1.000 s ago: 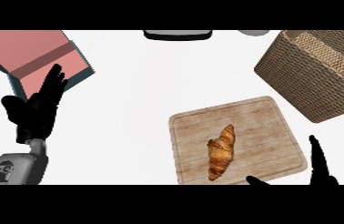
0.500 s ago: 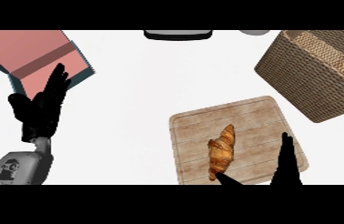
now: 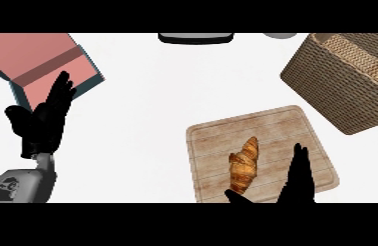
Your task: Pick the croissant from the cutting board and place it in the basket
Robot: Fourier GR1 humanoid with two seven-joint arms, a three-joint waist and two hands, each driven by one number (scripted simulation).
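A golden-brown croissant (image 3: 244, 164) lies lengthwise on the light wooden cutting board (image 3: 221, 135) at the lower right. My right hand (image 3: 297, 182) comes up from the lower edge over the board's near right part, just right of the croissant, open with straight fingers and the thumb spread toward the croissant's near end. It does not hold the pastry. The woven wicker basket (image 3: 339, 80) stands at the upper right, beyond the board. My left hand (image 3: 44, 120) is open with fingers up at the far left.
A pink box with a dark teal rim (image 3: 44, 65) sits at the upper left, partly behind my left hand. A dark object (image 3: 196, 38) and a grey one (image 3: 280, 35) show at the counter's far edge.
My right hand has moved left and forward onto the cutting board, closing in beside the croissant. The left hand has stayed almost in place. The croissant has not moved.
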